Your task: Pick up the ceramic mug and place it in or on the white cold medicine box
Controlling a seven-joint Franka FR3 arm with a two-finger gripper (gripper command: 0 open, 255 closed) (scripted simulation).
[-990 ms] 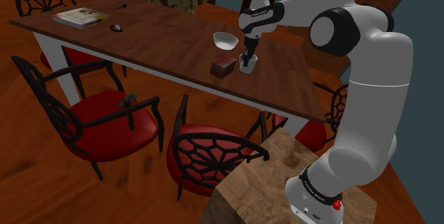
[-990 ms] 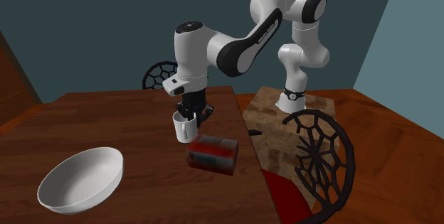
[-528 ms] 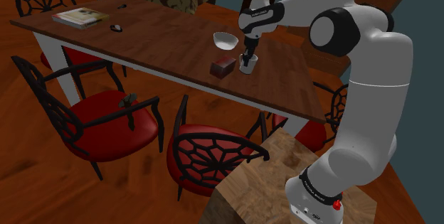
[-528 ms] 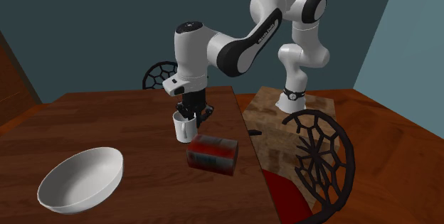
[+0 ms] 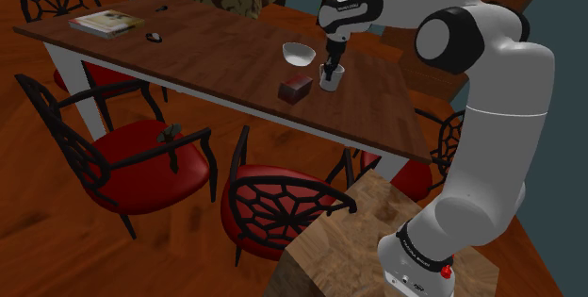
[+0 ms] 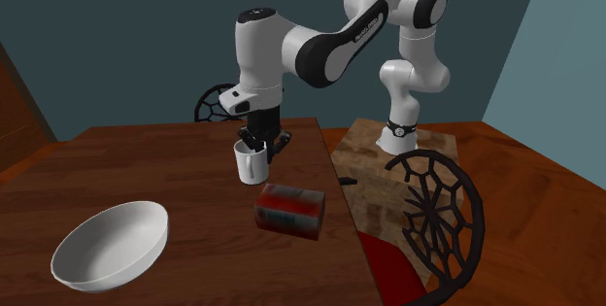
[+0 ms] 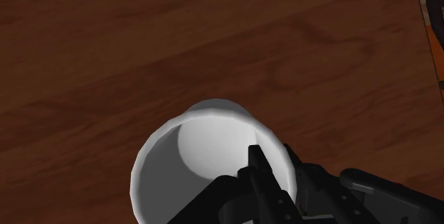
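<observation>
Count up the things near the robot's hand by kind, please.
Mugs: 1, the white mug, clasped at its rim by the gripper.
Bowls: 1, the white bowl.
Boxes: 1, the dark red box.
Total: 3.

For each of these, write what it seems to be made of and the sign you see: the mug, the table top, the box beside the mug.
Mug: plain white and smooth; perhaps glazed ceramic, though the look leaves it open.
Table top: brown wood, shown by grain streaks, with a faint sheen.
Box: dark red with flat faces and sharp edges; possibly printed card, uncertain.
</observation>
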